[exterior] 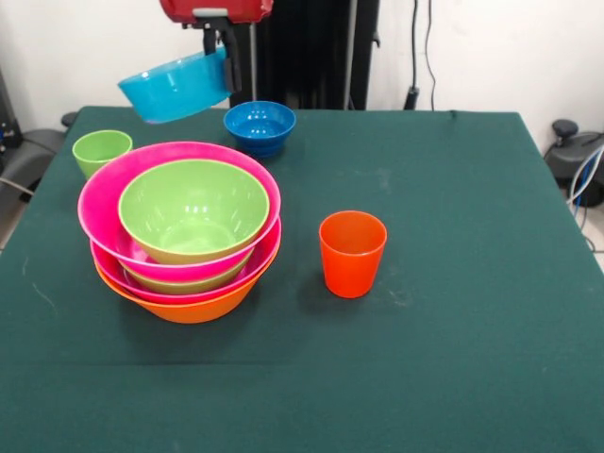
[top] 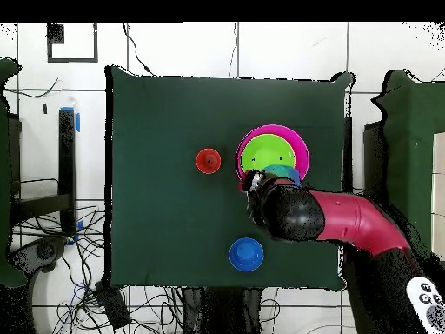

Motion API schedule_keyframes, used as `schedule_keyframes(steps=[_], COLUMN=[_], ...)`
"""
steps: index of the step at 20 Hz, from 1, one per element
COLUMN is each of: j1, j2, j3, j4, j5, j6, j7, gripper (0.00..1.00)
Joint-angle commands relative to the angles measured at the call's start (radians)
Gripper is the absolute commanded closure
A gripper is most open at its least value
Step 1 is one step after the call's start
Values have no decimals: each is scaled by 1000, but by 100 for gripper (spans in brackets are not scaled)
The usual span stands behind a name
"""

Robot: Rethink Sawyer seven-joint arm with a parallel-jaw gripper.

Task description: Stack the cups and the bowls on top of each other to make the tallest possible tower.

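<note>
Above, gripper [exterior: 224, 58] closed on rim of light blue bowl [exterior: 176, 87], tilted, held clear of table [exterior: 453, 283]. Tower [exterior: 184, 226]: orange bowl lowest, pink and green bowls nested above; orange-red cup [exterior: 352, 253] stands apart beside it. Green cup [exterior: 100, 151] and dark blue bowl [exterior: 260, 125] sit behind tower.

Green-clothed table [exterior: 453, 330], floor cables [top: 52, 252]

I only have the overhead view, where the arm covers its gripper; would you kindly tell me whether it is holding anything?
Observer: Yes. The gripper is shut on the rim of a glossy light blue plastic bowl, which is tilted and clear of the table.
Operator: Thank you. Is anything else hidden under the arm?
Observer: A small light green plastic cup stands upright beside the nested stack of bowls.
Operator: What lies lowest in that stack?
Observer: A large round orange plastic bowl, with the rest nested in it.
</note>
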Motion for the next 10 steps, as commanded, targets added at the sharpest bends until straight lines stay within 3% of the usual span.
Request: schedule_keyframes(steps=[1,10], j1=[20,34], j2=[103,188], j3=[71,66], j4=[-133,-271], j5=[-13,-32], j6=[124,180], j7=[-141,-155], gripper=[100,100])
